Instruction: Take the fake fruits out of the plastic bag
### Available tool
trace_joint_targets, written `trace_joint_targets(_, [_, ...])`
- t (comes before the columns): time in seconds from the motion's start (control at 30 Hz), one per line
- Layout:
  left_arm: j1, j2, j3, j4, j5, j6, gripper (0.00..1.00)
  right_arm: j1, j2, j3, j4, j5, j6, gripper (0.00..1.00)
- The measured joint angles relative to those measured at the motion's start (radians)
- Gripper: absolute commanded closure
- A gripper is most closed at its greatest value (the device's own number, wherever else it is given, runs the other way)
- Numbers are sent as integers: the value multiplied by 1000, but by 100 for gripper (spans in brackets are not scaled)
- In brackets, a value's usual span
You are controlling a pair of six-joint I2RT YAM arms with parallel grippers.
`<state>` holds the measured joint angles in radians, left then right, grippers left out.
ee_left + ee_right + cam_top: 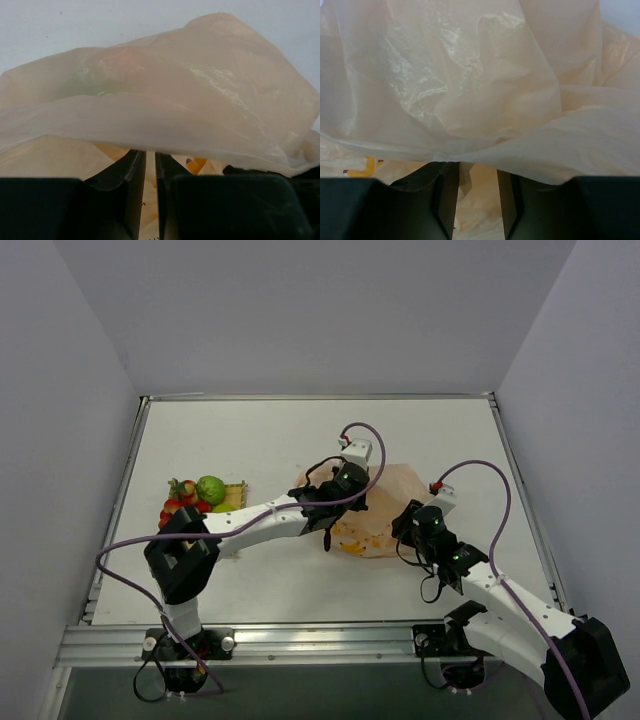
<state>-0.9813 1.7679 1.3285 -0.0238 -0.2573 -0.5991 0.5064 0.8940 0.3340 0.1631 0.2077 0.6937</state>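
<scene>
The peach plastic bag (395, 490) lies crumpled mid-table and fills both wrist views (200, 100) (470, 75). My left gripper (326, 527) (150, 152) is at the bag's left edge, its jaws drawn to a narrow slit and its tips under a fold of film. At the bag's right edge my right gripper (406, 524) (477, 167) has its jaws apart, with a crease of film hanging between them. A faint green-orange shape (97, 75) shows through the film. Several fake fruits, green ones (210, 488) and red ones, lie outside the bag at the left.
Those fruits rest on a square yellow woven mat (234, 496) near the table's left side. White walls close in the table at the back and both sides. A metal rail (300, 640) runs along the near edge by the arm bases.
</scene>
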Motion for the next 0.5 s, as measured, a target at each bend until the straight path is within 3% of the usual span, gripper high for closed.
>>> trace_joint_targets(0.2, [1, 146, 92, 6, -39, 31, 87, 19, 10, 0, 8, 25, 18, 71])
trace_joint_targets(0.3, [5, 226, 175, 3, -48, 89, 75, 19, 10, 0, 10, 33, 17, 71])
trace_joint_targets(0.33, [8, 248, 197, 0, -45, 106, 66, 20, 11, 1, 10, 36, 17, 71])
trace_joint_targets(0.5, [40, 315, 248, -2, 19, 182, 48, 25, 29, 8, 13, 41, 14, 71])
